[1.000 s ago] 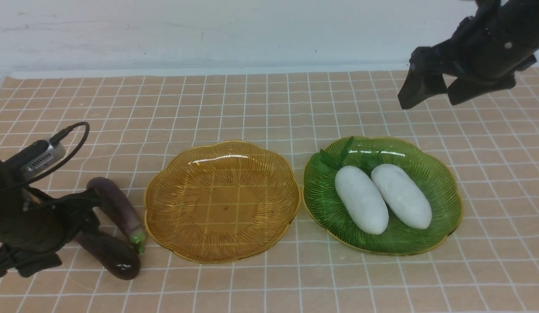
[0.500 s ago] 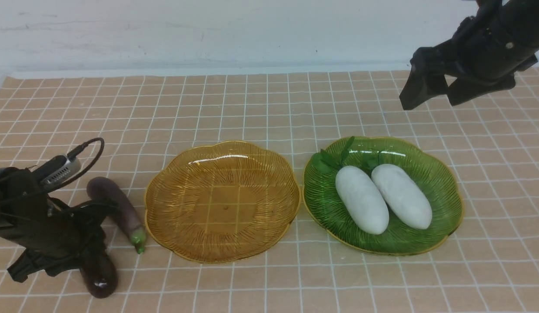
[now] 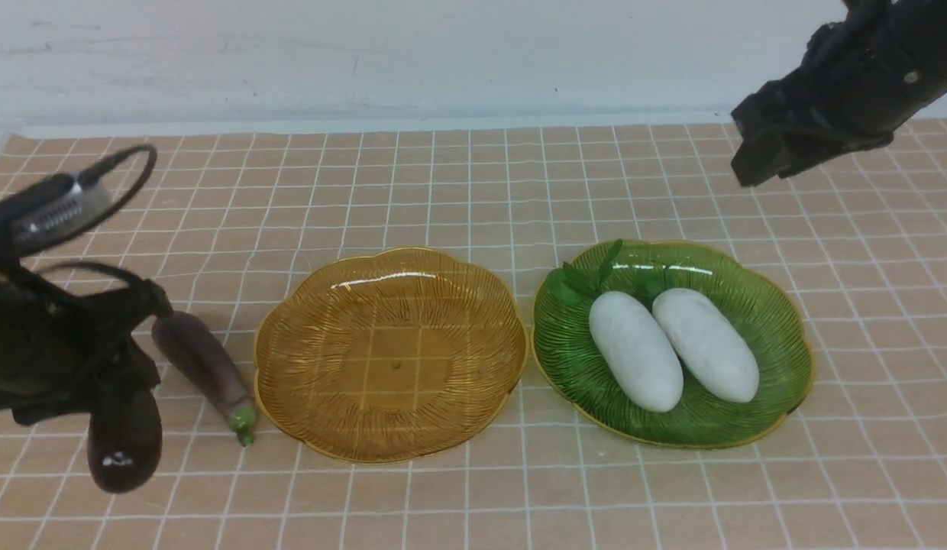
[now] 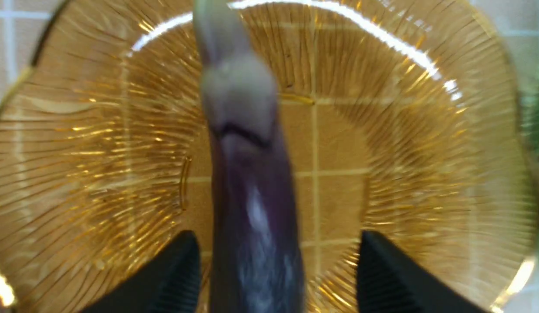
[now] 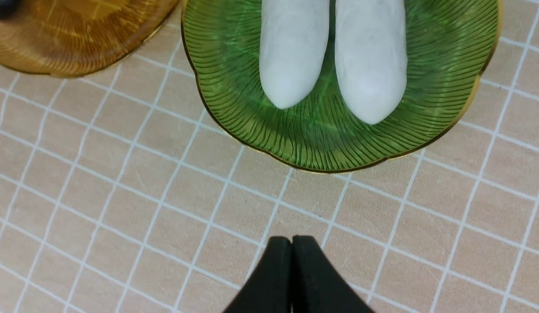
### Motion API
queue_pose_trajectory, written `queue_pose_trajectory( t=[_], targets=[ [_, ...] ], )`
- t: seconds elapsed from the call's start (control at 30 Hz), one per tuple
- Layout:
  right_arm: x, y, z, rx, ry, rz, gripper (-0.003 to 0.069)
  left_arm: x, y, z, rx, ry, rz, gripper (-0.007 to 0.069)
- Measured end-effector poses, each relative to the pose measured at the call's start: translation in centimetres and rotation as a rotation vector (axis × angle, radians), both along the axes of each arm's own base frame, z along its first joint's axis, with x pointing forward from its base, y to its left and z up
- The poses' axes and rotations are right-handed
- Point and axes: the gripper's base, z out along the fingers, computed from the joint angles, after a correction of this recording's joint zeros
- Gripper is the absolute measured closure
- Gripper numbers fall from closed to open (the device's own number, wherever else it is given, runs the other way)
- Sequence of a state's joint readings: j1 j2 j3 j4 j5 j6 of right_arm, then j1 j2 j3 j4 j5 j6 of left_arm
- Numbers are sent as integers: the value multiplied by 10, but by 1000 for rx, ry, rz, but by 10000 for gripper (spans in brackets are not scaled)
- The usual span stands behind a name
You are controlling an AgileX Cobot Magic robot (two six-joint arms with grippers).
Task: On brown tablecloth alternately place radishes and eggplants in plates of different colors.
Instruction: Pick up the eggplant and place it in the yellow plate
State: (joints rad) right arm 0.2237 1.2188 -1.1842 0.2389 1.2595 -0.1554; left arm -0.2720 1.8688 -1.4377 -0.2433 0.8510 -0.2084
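On the brown tablecloth [image 3: 473,191] an amber plate [image 3: 290,344] lies empty beside a green plate [image 3: 779,321]. The green plate holds two white radishes [image 3: 635,351] [image 3: 706,344] side by side. My left gripper [image 3: 99,382] is partly open around the dark eggplant [image 3: 124,443], which hangs above the cloth left of the amber plate. The lighter eggplant [image 3: 202,359] lies on the cloth by that plate's left rim. In the left wrist view the dark eggplant [image 4: 252,208] sits between my fingers [image 4: 178,278] over the amber plate [image 4: 404,130]. My right gripper [image 3: 756,164] is shut and empty, high behind the green plate.
The right wrist view shows the shut right gripper [image 5: 292,243] over bare cloth, with the green plate [image 5: 330,139], both radishes [image 5: 293,52] [image 5: 369,56] and part of the amber plate [image 5: 56,43]. A white wall runs behind the cloth's far edge.
My left gripper has lifted the dark eggplant off the cloth, and it now hangs end down. My right gripper has shut and drawn back to the right.
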Motion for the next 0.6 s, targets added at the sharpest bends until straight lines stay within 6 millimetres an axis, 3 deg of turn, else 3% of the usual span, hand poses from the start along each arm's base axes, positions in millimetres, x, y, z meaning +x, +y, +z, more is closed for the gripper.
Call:
queue_pose_trajectory(
  t=[0.1,0.27,0.4,0.5,0.6],
  targets=[
    [0,0,-1,-7,-3,15,674,4,0,-15,21,32,-5,104],
    [0,0,-1,-9,-4,19,674,6,4,-10,67,33,-17,50],
    [0,0,-1,-10,-6,22,674,9,23,3,170,45,9,99],
    [0,0,-1,-10,-6,22,674,11,49,6,253,78,88,148],
    [0,0,-1,-10,-6,22,674,12,80,3,316,135,230,245]
  ],
)
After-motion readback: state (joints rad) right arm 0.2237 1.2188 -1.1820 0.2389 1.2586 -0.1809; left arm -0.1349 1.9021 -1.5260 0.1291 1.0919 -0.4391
